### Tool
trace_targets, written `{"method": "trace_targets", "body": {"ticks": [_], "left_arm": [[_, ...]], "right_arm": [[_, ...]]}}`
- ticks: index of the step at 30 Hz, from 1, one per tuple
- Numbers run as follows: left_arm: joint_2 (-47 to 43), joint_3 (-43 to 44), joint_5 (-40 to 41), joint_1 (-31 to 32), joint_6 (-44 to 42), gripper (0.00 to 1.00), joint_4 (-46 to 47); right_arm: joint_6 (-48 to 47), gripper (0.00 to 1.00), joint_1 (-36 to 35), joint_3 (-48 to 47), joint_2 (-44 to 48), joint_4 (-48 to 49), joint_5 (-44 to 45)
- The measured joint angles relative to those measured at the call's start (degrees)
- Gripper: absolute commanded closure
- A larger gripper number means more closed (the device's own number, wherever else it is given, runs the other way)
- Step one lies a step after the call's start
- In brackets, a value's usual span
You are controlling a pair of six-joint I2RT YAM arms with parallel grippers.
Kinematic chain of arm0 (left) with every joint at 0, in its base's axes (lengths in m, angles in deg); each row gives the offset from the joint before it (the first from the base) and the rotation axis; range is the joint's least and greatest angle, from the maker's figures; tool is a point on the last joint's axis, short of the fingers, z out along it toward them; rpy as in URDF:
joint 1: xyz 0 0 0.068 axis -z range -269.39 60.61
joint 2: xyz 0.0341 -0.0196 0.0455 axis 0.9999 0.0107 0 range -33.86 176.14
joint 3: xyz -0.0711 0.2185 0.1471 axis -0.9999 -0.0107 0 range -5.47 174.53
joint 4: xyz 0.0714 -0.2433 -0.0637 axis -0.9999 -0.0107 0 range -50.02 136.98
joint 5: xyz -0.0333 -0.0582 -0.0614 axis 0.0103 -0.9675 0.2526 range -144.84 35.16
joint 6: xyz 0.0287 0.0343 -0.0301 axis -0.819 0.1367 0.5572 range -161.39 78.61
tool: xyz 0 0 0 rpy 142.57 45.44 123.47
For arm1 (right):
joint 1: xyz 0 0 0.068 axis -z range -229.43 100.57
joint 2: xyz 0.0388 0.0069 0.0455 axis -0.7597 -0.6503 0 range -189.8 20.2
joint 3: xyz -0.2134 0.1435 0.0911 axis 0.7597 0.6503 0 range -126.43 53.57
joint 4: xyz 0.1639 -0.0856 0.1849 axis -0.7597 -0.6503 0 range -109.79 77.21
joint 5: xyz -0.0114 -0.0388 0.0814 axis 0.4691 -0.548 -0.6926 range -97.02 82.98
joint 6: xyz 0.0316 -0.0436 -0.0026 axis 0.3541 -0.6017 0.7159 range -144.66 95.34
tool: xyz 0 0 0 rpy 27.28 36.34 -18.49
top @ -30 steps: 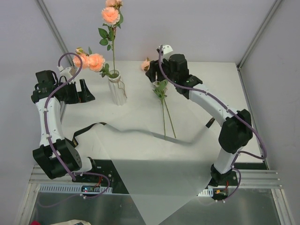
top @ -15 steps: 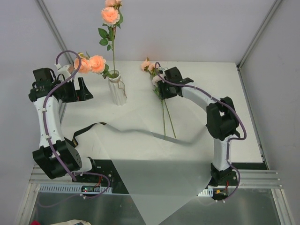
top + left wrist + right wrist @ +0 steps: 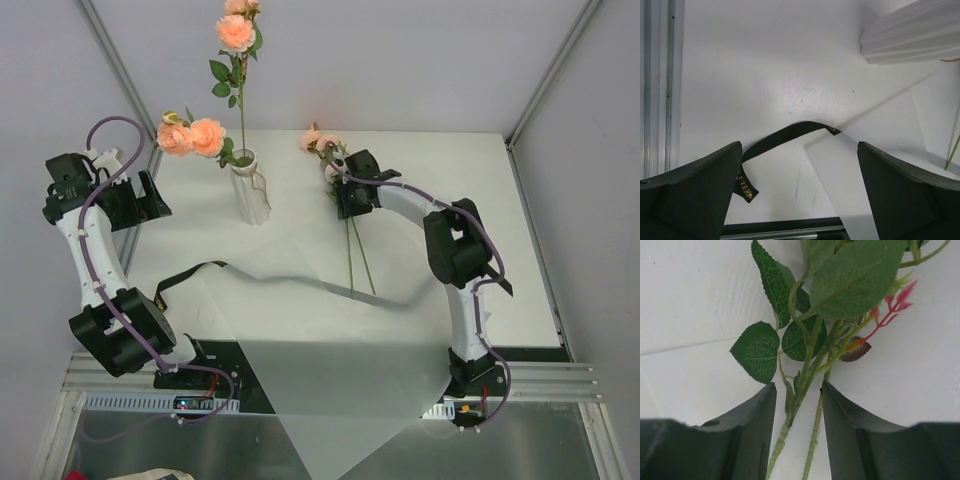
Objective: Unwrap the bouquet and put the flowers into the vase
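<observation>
right gripper (image 3: 799, 405): jaws a little apart, 1 on each side of the flowers (image 3: 807, 365), at the stems, no squeeze seen | flowers lie flat on table (image 3: 450, 200), stems run near-to-far, blooms far | left gripper (image 3: 800, 150): jaws wide, empty, far off | vase (image 3: 249, 190): left of flowers

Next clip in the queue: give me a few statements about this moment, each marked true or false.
1. The vase holds flowers. True.
2. The left fingers grip the black ribbon. False: they are open and empty, and the ribbon lies loose on the table.
3. Green stems lie between the right fingers. True.
4. The white paper is wrapped around those stems. False: it lies spread flat on the table.
</observation>
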Motion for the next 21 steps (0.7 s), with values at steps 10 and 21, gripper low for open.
{"method": "trace_targets", "body": {"ticks": [10,21], "left_arm": [[0.1,-1.1,0.6,-1.5,-0.1,0.01,-0.2],[0.1,-1.1,0.9,-1.8,-0.9,0.01,-0.2]], "right_arm": [[1.7,0.96,0.1,-2.8,-2.8,0.2,-0.6],[3.6,0.99,0.7,-1.9,9.3,0.6,-1.3]]}}
